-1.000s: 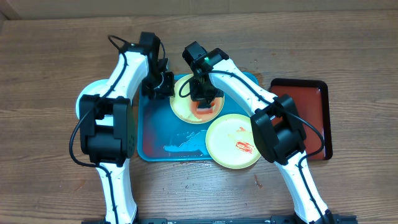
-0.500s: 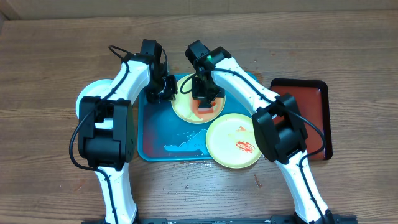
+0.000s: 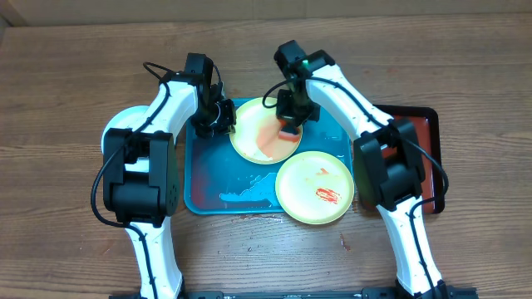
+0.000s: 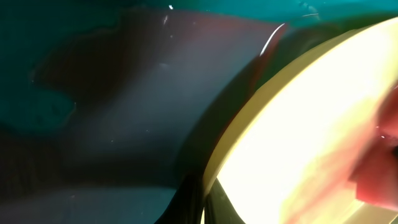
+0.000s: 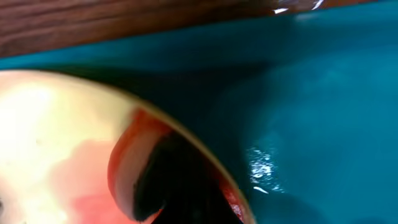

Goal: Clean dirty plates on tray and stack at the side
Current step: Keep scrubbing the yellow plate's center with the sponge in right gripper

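The turquoise tray (image 3: 199,178) holds two plates. The far plate (image 3: 252,124) carries a pale red smear. My left gripper (image 3: 223,123) is shut on its left rim; in the left wrist view the rim (image 4: 249,143) runs between the fingers (image 4: 202,202). My right gripper (image 3: 288,126) is shut on a red wiping pad (image 5: 121,165) and presses it on that plate's right edge (image 5: 50,124). The near plate (image 3: 303,178) has red sauce and overhangs the tray's front right corner. A third pale plate (image 3: 116,133) lies on the table to the left, mostly hidden by my left arm.
A dark red, black-rimmed tray (image 3: 420,158) lies to the right, partly under my right arm. A wet streak (image 3: 245,193) marks the turquoise tray's floor near its front edge. Wooden table surrounds everything.
My right gripper has slid the red pad from the far plate's middle to its right edge, leaving a faint red smear. My left gripper stays on the rim.
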Controlling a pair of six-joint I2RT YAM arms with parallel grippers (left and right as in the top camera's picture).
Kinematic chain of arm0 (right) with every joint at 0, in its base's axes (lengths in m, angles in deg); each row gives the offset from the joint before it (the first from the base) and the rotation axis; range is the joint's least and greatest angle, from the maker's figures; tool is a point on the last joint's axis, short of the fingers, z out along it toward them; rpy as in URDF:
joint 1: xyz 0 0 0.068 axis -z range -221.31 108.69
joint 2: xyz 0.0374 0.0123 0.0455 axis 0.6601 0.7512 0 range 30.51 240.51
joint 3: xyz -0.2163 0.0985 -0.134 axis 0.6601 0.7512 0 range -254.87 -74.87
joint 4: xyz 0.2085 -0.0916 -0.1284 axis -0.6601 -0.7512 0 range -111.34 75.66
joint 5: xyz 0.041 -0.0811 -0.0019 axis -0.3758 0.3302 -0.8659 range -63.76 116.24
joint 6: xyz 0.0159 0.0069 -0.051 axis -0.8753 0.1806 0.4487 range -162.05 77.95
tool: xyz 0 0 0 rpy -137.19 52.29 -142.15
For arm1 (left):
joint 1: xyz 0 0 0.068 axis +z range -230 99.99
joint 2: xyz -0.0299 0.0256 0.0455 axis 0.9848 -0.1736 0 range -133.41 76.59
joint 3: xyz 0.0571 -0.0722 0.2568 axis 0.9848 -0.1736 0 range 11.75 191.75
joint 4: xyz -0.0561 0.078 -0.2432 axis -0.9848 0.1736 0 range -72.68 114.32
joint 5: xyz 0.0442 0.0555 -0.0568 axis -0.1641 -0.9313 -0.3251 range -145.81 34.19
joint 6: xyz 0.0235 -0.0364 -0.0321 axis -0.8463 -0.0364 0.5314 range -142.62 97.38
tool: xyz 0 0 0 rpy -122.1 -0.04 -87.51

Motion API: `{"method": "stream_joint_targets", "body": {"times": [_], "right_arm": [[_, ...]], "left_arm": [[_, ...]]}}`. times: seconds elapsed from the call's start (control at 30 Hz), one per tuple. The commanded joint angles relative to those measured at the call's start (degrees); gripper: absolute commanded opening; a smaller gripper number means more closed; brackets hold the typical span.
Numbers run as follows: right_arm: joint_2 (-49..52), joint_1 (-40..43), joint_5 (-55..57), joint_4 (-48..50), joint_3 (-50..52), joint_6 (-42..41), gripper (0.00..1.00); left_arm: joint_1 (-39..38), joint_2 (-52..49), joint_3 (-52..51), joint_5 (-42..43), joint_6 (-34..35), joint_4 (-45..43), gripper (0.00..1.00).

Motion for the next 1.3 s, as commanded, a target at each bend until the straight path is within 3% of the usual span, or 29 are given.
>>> {"method": "stream_joint_targets", "body": {"times": [0.0, 0.23, 0.43, 0.67, 0.9, 1.03, 1.27], "right_arm": [[-0.50, 0.70, 4.55, -0.46, -0.04, 0.52, 0.04], [1.14, -0.63, -9.64, 1.88, 1.27, 0.13, 0.04], [1.66, -3.45, -22.97, 9.53, 5.99, -0.26, 0.04], [1.66, -5.88, -26.05, 18.49, 6.49, -3.10, 0.04], [1.66, -6.05, -30.99, 14.51, 6.47, 0.04, 0.04], [1.55, -5.99, -25.42, 7.17, 6.36, 2.36, 0.04], [-0.79, -4.28, -2.86, -1.66, 6.29, 1.16, 0.04]], "left_arm": [[2.56, -0.72, -0.90, -4.66, -0.04, 0.37, 0.04], [2.56, -0.72, -0.90, -4.46, -0.04, 0.28, 0.04], [2.56, -0.72, -0.90, -4.35, -0.07, 0.31, 0.04], [2.45, -0.72, -0.90, -4.02, -0.07, 0.26, 0.04], [2.47, -0.72, -0.90, -4.02, -0.04, 0.07, 0.04], [2.47, -0.72, -0.90, -4.04, -0.07, 0.02, 0.04], [2.47, -0.72, -0.90, -4.04, -0.07, 0.09, 0.04]]}}
